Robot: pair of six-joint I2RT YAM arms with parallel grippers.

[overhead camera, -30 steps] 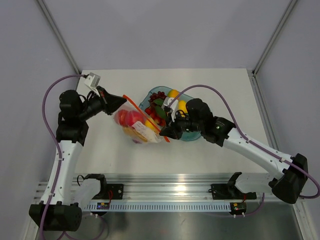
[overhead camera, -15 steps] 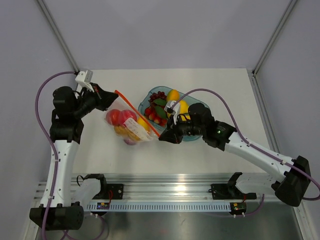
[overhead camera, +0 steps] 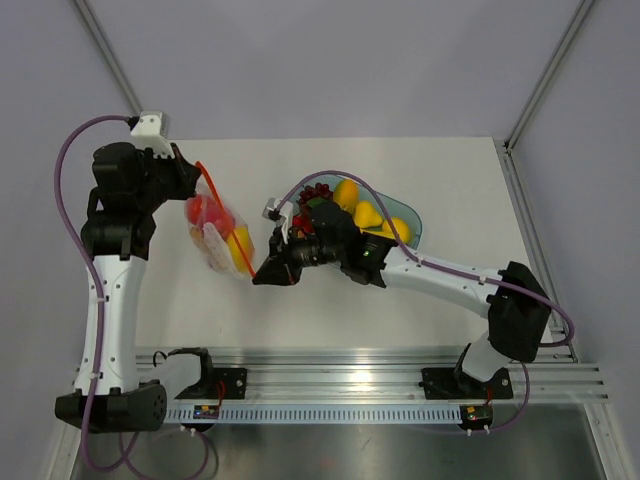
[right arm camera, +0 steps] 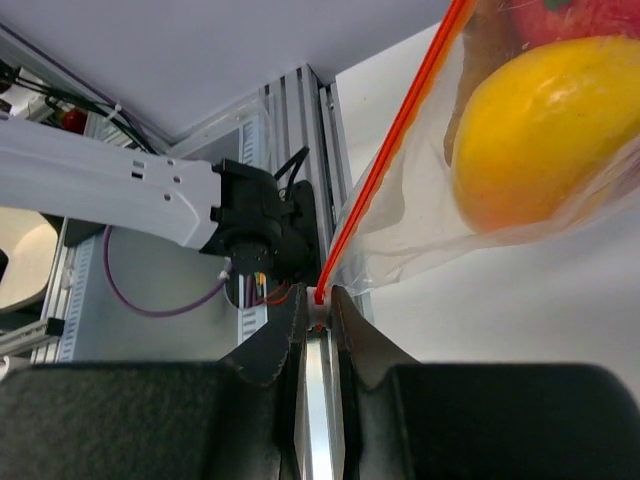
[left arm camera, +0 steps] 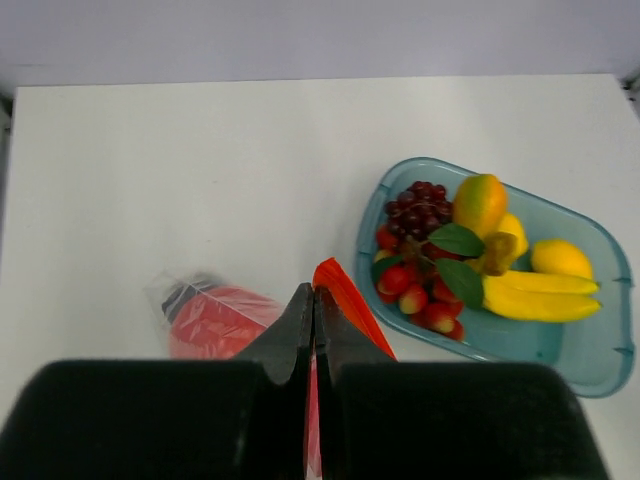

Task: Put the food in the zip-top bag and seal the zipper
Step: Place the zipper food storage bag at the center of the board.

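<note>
Above the counter (overhead camera: 400,300), holding the zipper (right arm camera: 382,165) taut, clamped at one end by left end effector (left arm camera: 312,297), at the other by right end effector (right arm camera: 318,300); for sealing, best keep tension even.

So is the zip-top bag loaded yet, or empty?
Loaded: red and yellow food shows through the zip-top bag. More fruit sits in the blue tray.

left claw (left arm camera: 313,295), right claw (right arm camera: 318,300), clamped (jaws together)
</note>
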